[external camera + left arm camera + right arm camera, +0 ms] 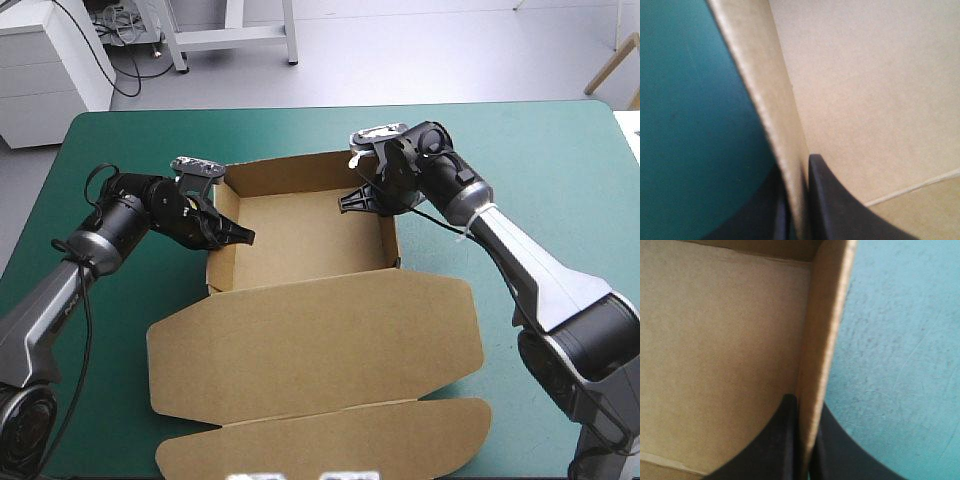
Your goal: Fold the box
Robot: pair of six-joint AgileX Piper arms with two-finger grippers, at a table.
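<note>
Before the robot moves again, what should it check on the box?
1. Is the left gripper shut on the left wall? ok.
2. Is the right gripper shut on the right wall? ok.
3. Is the far wall standing up? ok.
4. Is the lid lying flat? ok.
5. Are the corners of the box tucked and locked? cannot tell.
</note>
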